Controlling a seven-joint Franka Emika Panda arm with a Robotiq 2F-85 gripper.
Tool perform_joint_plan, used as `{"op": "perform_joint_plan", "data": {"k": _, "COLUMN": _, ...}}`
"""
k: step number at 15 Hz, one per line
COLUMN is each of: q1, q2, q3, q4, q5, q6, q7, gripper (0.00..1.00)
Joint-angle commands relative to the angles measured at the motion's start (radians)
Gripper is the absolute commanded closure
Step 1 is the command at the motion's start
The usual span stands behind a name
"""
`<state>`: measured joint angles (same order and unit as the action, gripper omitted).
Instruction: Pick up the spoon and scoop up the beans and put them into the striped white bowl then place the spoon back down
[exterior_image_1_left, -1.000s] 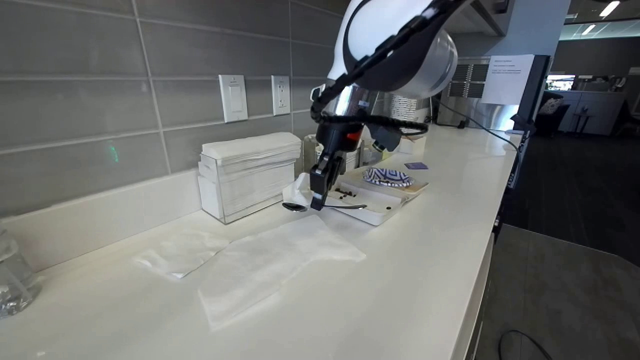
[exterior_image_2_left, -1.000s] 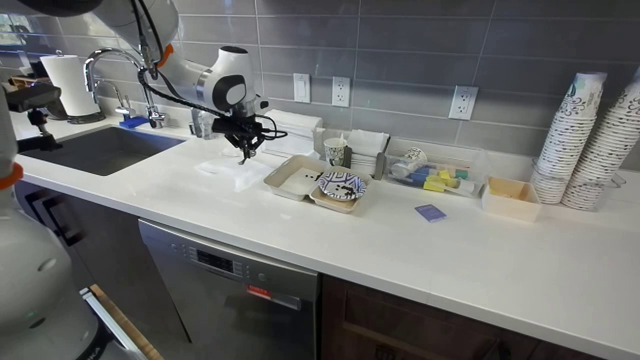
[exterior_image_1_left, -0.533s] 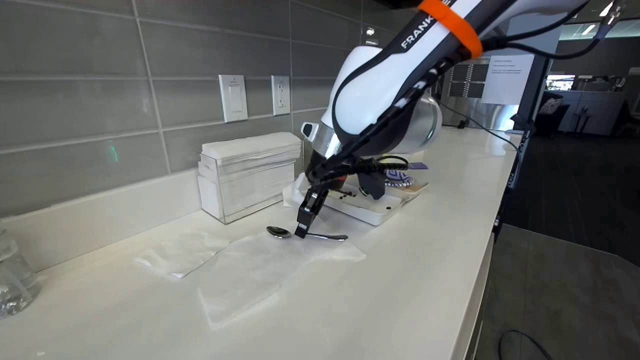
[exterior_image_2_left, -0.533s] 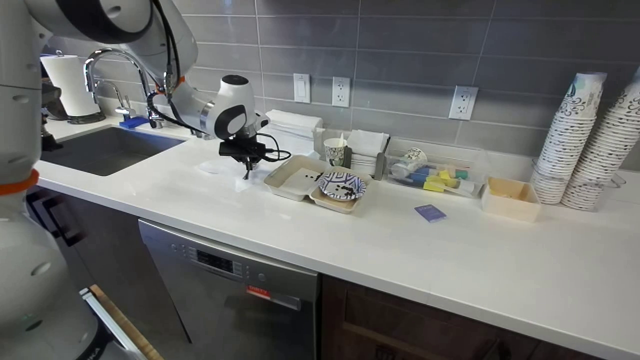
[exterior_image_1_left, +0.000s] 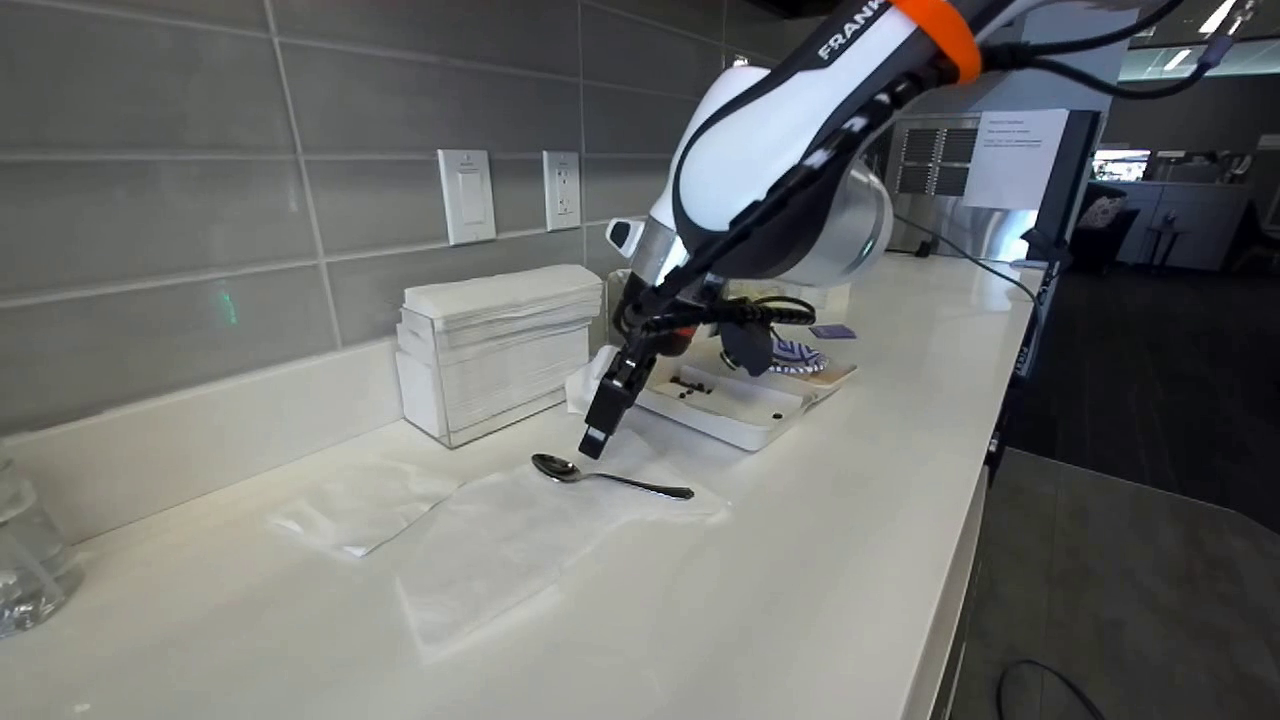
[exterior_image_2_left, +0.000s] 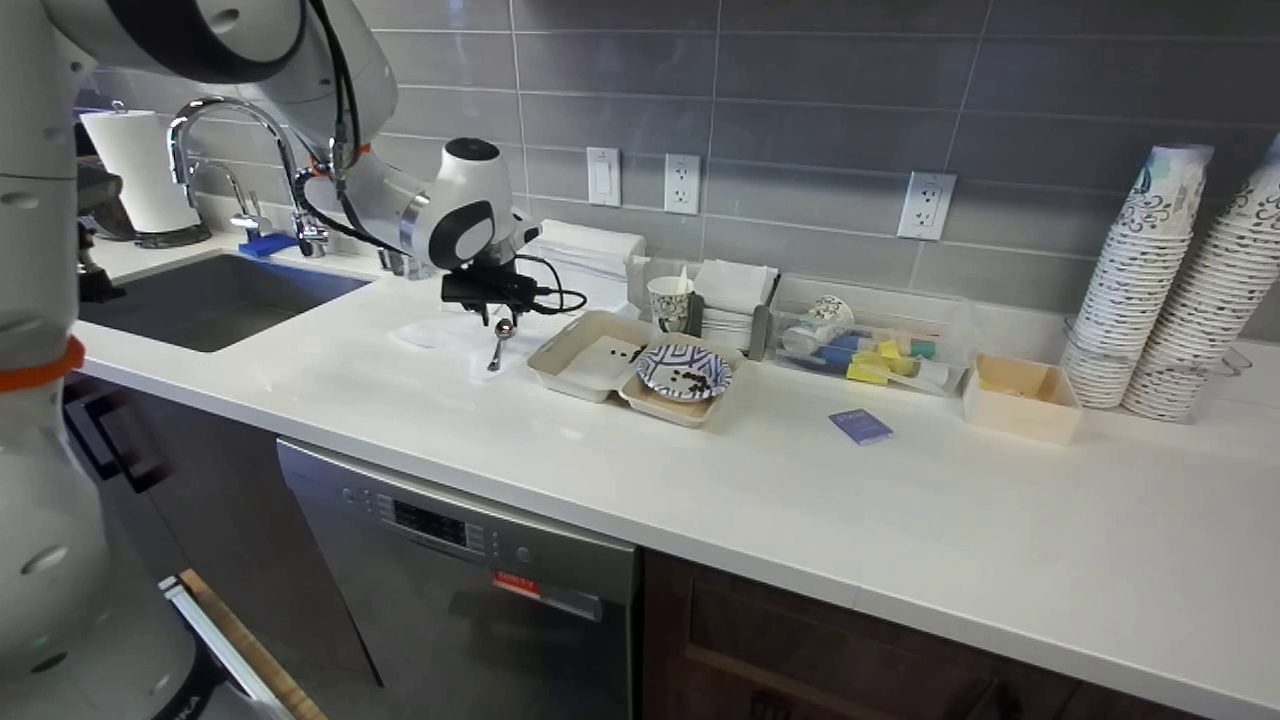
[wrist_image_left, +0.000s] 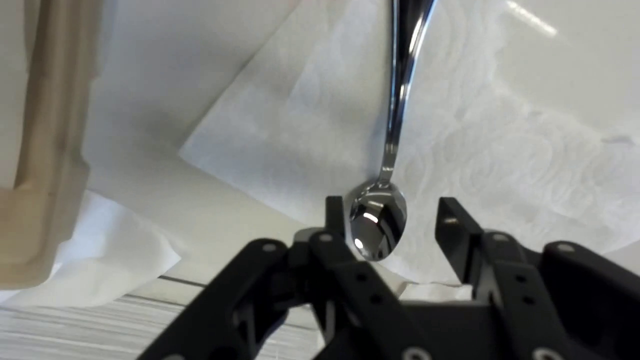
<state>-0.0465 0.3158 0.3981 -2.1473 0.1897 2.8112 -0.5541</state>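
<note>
The dark shiny spoon (exterior_image_1_left: 556, 467) lies on a flat white napkin (exterior_image_1_left: 530, 550), and it also shows in an exterior view (exterior_image_2_left: 504, 328). My gripper (exterior_image_1_left: 593, 445) is just above the spoon, fingers apart. In the wrist view the open gripper (wrist_image_left: 392, 220) has the spoon's bowl (wrist_image_left: 378, 222) below and between its fingers, nearer one finger, and nothing is gripped. The striped white bowl (exterior_image_2_left: 655, 375) sits in one half of the open takeout container (exterior_image_2_left: 575, 385), with dark beans (exterior_image_2_left: 690, 381) in it. Other beans (exterior_image_1_left: 690, 386) lie in the container's other half. My arm partly hides the striped bowl (exterior_image_1_left: 797, 357) in an exterior view.
A napkin stack (exterior_image_1_left: 510, 360) stands by the wall beside the gripper. A printed cup (exterior_image_2_left: 670, 300), a clear bin (exterior_image_2_left: 870, 350), a small tub (exterior_image_2_left: 1020, 405) and tall cup stacks (exterior_image_2_left: 1130, 290) line the back. A purple packet (exterior_image_2_left: 860, 426) lies on the counter. The sink (exterior_image_2_left: 225, 300) is to the left of the napkin.
My gripper held the spoon in the air beside the container, then lowered it to the napkin. Now the gripper has opened and risen slightly, and the spoon lies on the napkin.
</note>
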Motion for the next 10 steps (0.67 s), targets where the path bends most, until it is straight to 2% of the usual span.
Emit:
{"op": "perform_joint_plan", "data": {"k": 1, "q1": 0.053, "q2": -0.175, "q3": -0.087, "q4": -0.074, "q5": -0.047, "q6": -0.142, "q7": 0.181, "gripper": 0.15}}
{"op": "perform_joint_plan", "data": {"k": 3, "q1": 0.092, "q2": -0.250, "q3": -0.148, "q4": -0.085, "q5": -0.114, "q6": -0.261, "q7": 0.306, "gripper": 0.00}}
{"op": "perform_joint_plan", "data": {"k": 7, "q1": 0.125, "q2": -0.349, "q3": -0.211, "q4": -0.049, "q5": -0.243, "q6": -0.560, "q7": 0.487, "gripper": 0.00}}
{"op": "perform_joint_plan", "data": {"k": 8, "q1": 0.130, "q2": -0.295, "q3": -0.212, "q4": -0.034, "q5": -0.194, "q6": -0.458, "q7": 0.409, "gripper": 0.00}}
{"op": "perform_joint_plan", "data": {"k": 10, "q1": 0.137, "q2": -0.321, "q3": -0.222, "q4": -0.033, "q5": -0.200, "q6": -0.484, "q7": 0.417, "gripper": 0.00}}
